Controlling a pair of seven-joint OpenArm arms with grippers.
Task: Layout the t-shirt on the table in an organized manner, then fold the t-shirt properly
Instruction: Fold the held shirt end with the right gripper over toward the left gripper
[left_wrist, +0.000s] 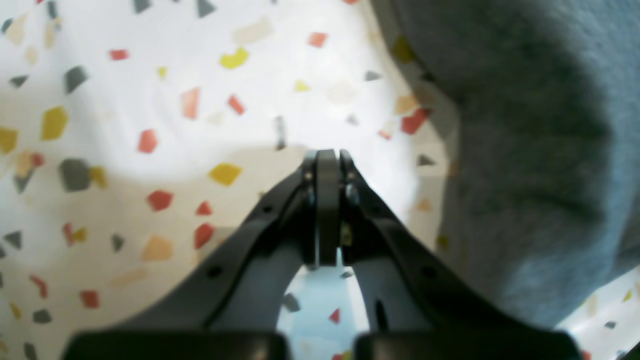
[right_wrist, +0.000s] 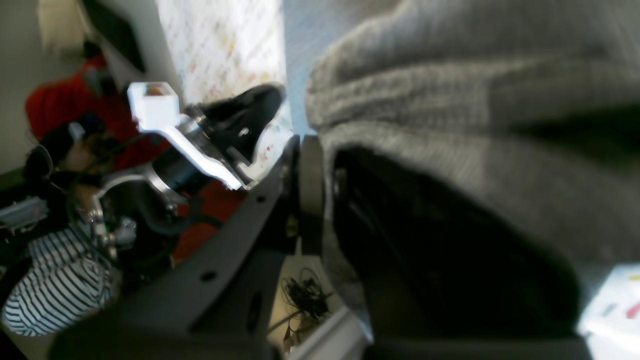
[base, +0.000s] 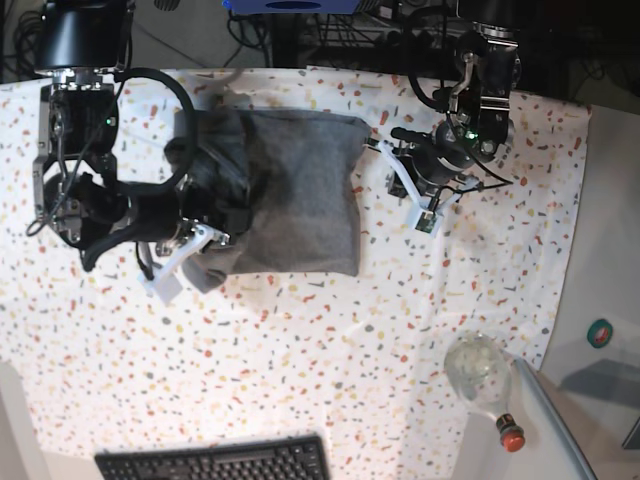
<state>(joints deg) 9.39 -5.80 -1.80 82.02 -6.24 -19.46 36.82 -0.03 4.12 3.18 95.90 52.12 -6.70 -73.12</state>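
Nearest the base camera, a black keyboard (base: 215, 462) sits at the bottom edge, and a glass bottle (base: 482, 376) with a red cap lies at the speckled cloth's lower right corner. Mid-table (base: 300, 340), the t-shirt (base: 290, 190) lies in a rough grey rectangle, bunched and doubled along its left side, smoother on the right.

Right gripper (right_wrist: 310, 200), on the base view's left, has its jaws clamped on the t-shirt's bunched left edge; the right wrist view shows grey knit folded over one finger and pinched at the pads. That view points sideways, with the other arm and blurred people in the background.

Left gripper (left_wrist: 327, 165), on the base view's right, is closed with nothing between its jaws; fingertips meet over bare speckled cloth. It sits just beside the t-shirt's right edge; can't tell if it touches. Monitor stand and cables line the far edge.
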